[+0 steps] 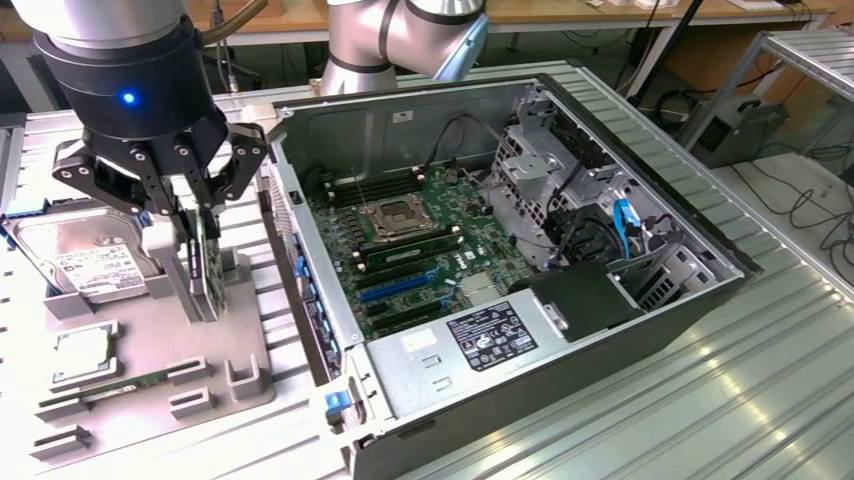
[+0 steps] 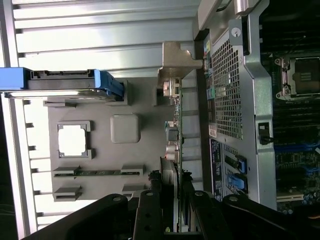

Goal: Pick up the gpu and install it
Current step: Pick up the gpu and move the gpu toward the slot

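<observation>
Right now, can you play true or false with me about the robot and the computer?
1. The computer has its side open, so you can see its insides. True.
2. The green card is plugged inside the computer. False: it stands upright over the grey tray, held in the gripper.
3. The hard drive sits on the grey tray. True.
4. The gripper reaches inside the computer. False: it is beside the computer, above the tray.

The grey arm bends over, and its black wrist points straight down. The pincer hangs low, its fingers pressed on both faces of a thin green card.
</observation>
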`<state>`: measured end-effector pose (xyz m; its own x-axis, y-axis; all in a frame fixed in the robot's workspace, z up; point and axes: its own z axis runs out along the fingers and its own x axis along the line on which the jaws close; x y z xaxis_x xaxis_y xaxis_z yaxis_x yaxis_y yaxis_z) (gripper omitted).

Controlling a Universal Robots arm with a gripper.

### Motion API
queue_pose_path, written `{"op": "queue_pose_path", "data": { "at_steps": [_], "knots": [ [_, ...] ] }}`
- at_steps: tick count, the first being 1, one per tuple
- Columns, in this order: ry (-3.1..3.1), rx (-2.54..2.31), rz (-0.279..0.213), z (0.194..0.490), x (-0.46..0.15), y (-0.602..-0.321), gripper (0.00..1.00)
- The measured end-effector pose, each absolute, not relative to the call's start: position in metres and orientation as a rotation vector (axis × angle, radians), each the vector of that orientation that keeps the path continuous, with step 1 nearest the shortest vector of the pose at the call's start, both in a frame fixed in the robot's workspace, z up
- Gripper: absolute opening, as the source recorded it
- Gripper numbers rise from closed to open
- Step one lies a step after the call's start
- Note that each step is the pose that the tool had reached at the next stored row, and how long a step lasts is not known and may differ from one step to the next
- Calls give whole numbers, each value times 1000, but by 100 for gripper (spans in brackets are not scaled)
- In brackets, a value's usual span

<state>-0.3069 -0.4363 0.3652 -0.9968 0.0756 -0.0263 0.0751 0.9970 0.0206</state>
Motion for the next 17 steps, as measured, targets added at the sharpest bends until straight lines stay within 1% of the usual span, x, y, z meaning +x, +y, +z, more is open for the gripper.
{"op": "queue_pose_path", "data": {
  "at_steps": [17],
  "knots": [
    [3112, 117, 31, 372, -307, -436, 26]
  ]
}}
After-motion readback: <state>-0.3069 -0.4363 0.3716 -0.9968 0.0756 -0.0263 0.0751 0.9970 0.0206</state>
